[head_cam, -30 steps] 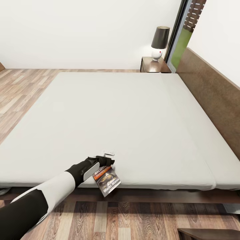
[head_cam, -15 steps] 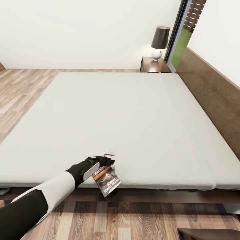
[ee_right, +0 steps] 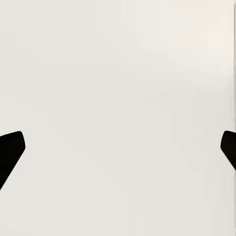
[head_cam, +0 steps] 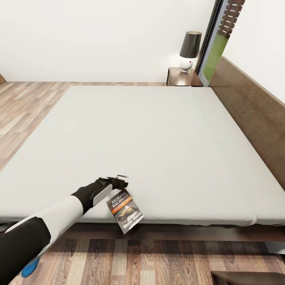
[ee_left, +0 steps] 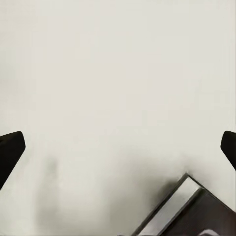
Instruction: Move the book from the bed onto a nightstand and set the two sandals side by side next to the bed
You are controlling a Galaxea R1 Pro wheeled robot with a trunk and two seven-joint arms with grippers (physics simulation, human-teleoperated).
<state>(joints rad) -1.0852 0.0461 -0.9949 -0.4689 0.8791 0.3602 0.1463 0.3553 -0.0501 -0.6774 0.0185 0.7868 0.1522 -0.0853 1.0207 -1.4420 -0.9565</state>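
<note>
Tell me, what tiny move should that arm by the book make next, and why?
Probably ease the left gripper back toward the book and close on its near corner. The fingers are spread wide over bare mattress of the bed, with the book just beside them, overhanging the bed's edge and ungripped, so nothing can be carried to the nightstand yet.

1. Head view: high vantage at the near side of the bed (head_cam: 158,134), facing forward and down across the mattress toward the far nightstand (head_cam: 183,77); wide, distant framing.
2. Left wrist view: looks along the left hand (ee_left: 118,147) straight onto the mattress at very close range; a corner of the book (ee_left: 191,211) enters the frame.
3. Right wrist view: looks along the right hand (ee_right: 118,147) at a plain pale surface; which one cannot be told.
4. Shared ground: head and left wrist views both take in the book (head_cam: 125,210) at the bed's near edge.
</note>
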